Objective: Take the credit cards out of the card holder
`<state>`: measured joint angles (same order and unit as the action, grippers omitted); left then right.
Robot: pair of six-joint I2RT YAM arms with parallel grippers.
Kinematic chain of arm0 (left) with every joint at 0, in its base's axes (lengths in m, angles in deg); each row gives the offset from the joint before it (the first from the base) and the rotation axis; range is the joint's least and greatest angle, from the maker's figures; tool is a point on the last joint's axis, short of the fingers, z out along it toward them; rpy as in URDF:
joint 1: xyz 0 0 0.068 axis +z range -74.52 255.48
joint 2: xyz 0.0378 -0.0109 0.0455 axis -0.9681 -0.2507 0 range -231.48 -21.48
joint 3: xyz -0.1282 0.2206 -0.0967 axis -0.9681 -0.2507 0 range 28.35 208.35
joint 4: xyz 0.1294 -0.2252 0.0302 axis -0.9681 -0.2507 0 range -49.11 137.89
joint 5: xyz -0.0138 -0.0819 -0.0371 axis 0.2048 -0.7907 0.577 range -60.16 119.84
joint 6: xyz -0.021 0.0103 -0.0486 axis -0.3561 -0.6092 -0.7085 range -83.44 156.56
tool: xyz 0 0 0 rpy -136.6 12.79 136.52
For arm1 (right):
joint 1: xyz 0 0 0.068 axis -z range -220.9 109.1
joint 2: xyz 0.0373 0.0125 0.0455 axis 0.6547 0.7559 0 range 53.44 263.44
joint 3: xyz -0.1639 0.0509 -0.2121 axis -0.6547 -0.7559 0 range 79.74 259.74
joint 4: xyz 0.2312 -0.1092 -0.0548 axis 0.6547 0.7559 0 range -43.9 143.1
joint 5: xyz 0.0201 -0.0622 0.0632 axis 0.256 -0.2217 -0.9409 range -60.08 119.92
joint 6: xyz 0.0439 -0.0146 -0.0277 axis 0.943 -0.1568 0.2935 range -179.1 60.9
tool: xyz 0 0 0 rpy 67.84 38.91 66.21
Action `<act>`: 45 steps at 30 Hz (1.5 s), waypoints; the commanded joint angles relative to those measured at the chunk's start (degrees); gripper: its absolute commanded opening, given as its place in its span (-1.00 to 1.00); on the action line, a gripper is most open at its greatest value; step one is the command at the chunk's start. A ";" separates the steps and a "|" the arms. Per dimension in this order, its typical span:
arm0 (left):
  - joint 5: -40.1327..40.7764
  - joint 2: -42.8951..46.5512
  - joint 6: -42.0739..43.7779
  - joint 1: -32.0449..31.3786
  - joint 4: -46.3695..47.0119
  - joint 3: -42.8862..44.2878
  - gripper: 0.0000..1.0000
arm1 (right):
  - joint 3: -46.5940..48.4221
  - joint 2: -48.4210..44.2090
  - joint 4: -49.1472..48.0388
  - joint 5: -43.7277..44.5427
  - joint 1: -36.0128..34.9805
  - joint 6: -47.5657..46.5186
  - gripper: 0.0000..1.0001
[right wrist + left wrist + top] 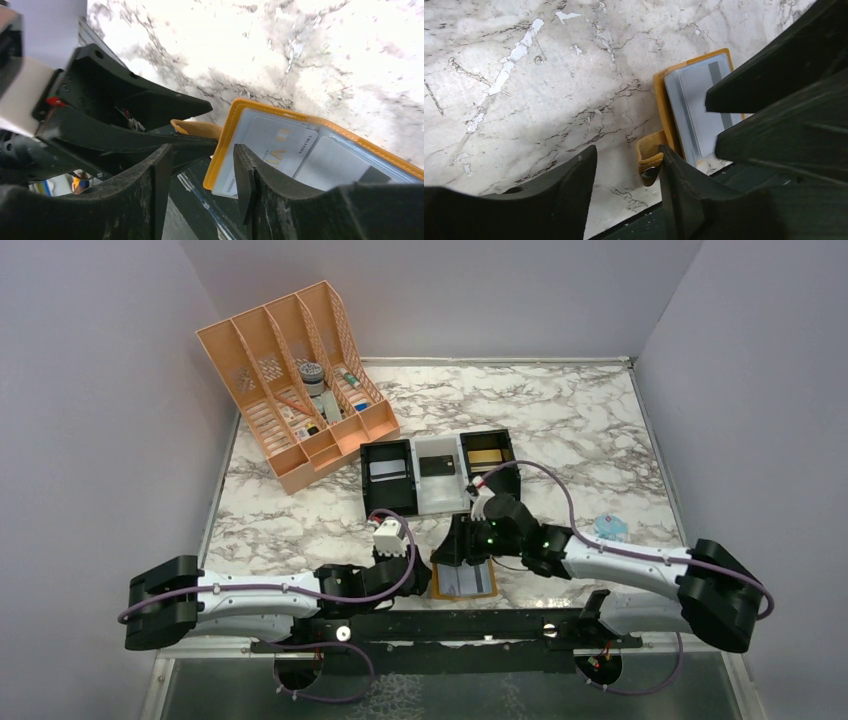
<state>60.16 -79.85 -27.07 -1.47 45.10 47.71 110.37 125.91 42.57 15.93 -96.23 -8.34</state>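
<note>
Left jaws and right jaws both gape empty beside the open card holder (226, 136) — credit cards (280, 147) tucked inside.

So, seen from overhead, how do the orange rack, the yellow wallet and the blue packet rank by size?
Largest: orange rack.
Next: yellow wallet, partly hidden under the right arm.
Smallest: blue packet.

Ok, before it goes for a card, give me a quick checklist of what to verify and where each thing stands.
1. Card holder lying open on the table: ok.
2. Credit cards visible in its pockets: ok.
3. Left gripper jaws apart, holding nothing: ok.
4. Right gripper jaws apart at the holder's edge: ok.
5. Holder pinned against sliding: not ok, neither gripper grips it.
6. Clearance between the two grippers: cannot tell.
</note>
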 commanded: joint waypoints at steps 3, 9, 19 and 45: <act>0.83 3.29 1.02 -0.13 -2.29 1.70 0.08 | -2.55 -8.13 6.76 11.02 -0.36 -0.53 -0.17; -0.29 4.89 2.35 -0.22 -3.90 4.18 0.16 | -5.02 -5.65 1.73 6.27 -0.30 -0.57 -0.51; -3.24 7.95 4.57 -0.22 -4.78 6.50 0.19 | -2.55 2.86 -0.11 2.99 -0.37 -2.17 -0.62; -6.09 -10.42 6.33 -0.31 3.64 6.98 -0.72 | -5.38 -6.34 5.75 8.89 -0.27 -0.07 -0.56</act>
<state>51.13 -88.48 -19.33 -1.51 50.00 55.73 105.89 118.30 51.46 28.27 -96.31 -9.13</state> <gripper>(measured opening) 0.157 0.215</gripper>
